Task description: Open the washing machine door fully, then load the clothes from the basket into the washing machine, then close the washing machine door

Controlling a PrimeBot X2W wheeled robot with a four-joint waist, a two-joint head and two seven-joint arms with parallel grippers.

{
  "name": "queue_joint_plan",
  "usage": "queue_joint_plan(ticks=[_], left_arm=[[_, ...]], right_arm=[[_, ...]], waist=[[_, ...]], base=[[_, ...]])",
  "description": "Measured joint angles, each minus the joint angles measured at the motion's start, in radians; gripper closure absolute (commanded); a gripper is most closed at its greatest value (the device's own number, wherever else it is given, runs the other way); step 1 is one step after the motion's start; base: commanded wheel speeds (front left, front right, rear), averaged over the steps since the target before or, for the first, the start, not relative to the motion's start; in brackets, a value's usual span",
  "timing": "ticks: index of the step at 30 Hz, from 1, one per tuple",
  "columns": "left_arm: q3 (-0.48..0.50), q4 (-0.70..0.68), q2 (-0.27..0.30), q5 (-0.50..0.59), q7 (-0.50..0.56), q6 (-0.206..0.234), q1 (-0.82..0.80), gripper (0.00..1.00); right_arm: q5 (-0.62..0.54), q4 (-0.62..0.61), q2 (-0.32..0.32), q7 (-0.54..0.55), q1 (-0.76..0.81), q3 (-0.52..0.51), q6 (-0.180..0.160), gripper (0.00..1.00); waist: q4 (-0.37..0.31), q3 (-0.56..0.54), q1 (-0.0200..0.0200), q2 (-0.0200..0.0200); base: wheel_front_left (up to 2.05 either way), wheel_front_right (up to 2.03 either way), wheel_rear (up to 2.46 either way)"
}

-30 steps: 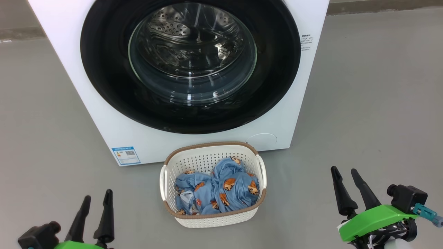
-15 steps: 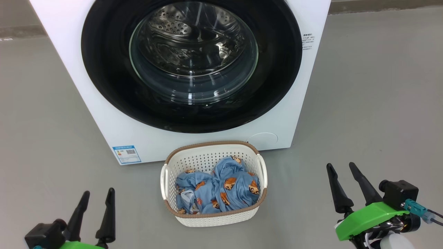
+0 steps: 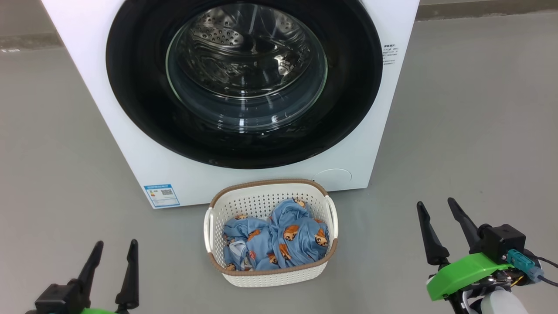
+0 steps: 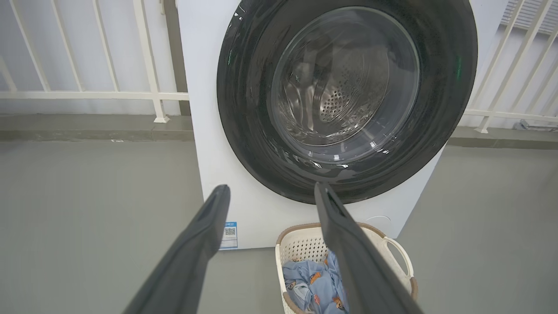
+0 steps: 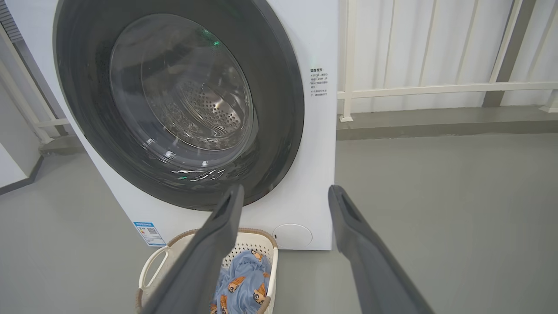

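Grey floor (image 3: 471,109) carries everything. At 7 o'clock in the head view the left gripper (image 3: 116,242) stands released and empty. At 4 o'clock the right gripper (image 3: 435,202) is likewise spread, holding nothing. Between them, at 6 o'clock, the basket (image 3: 261,200) holds the clothes (image 3: 283,237). Just behind it, at 12 o'clock, the washer (image 3: 144,165) has its door (image 3: 139,109) closed.
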Motion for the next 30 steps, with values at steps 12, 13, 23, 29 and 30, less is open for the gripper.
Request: queue_joint_plan(ticks=[12,13,23,29,30], left_arm=[[0.064,0.02,-0.026,0.135,-0.027,0.0,-0.004,0.0],[0.067,0.023,-0.029,0.138,-0.027,0.0,-0.005,0.0],[0.095,0.037,-0.043,0.151,-0.027,0.0,-0.016,0.0],[0.094,0.039,-0.044,0.174,-0.027,0.0,-0.019,0.0],[0.093,0.037,-0.044,0.174,-0.027,0.0,-0.019,0.0]], right_arm=[[-0.14,0.021,0.027,-0.021,0.0,-0.067,0.0,0.0],[-0.142,0.021,0.027,-0.021,0.0,-0.072,0.0,0.0],[-0.146,0.018,0.038,-0.021,-0.004,-0.109,0.0,0.0],[-0.147,0.017,0.038,-0.021,-0.004,-0.114,0.0,0.0],[-0.147,0.017,0.039,-0.021,-0.004,-0.114,0.0,0.0]], waist=[[0.0,0.002,0.0,0.0],[0.0,0.001,0.0,0.0],[0.001,0.002,0.0,0.0],[0.003,0.0,0.0,0.0],[0.004,0.001,0.0,0.0]], base=[[0.0,0.0,0.0],[0.0,0.0,0.0],[0.0,0.0,0.0],[0.11,0.11,-0.22],[0.36,0.36,-0.72]])
